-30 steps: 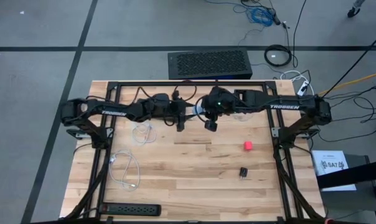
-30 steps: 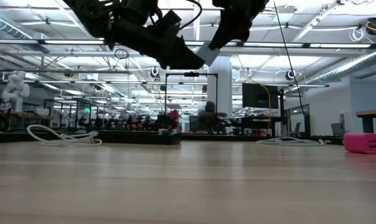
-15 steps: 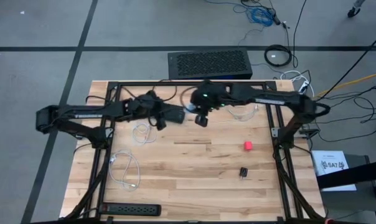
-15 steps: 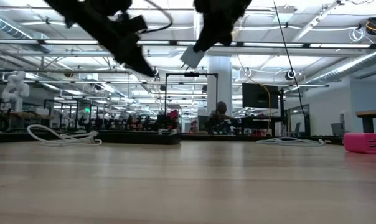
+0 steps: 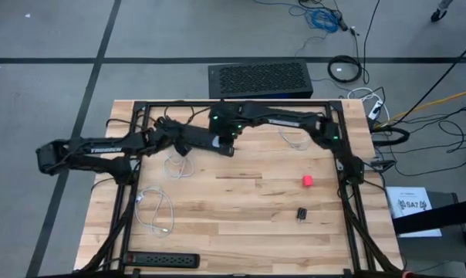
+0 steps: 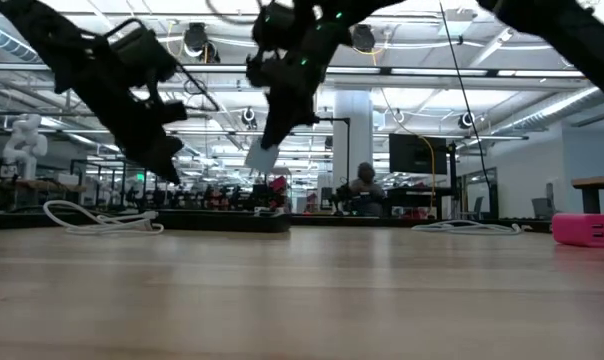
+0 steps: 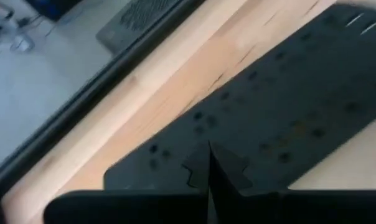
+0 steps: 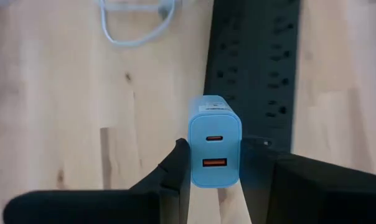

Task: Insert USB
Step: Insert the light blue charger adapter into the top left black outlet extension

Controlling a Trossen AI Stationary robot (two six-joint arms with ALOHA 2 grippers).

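Blue USB charger (image 8: 215, 141) sits clamped in the right jaws, lower end hidden; left jaws shut, empty.

The bench (image 5: 241, 208) is pale wood in jointed strips, smooth with a satin sheen. The light blue charger (image 8: 215, 142) looks like smooth matt plastic. The black power strip (image 8: 253, 68) is matt plastic. The right claw (image 8: 215, 163) shows dull black fingers.
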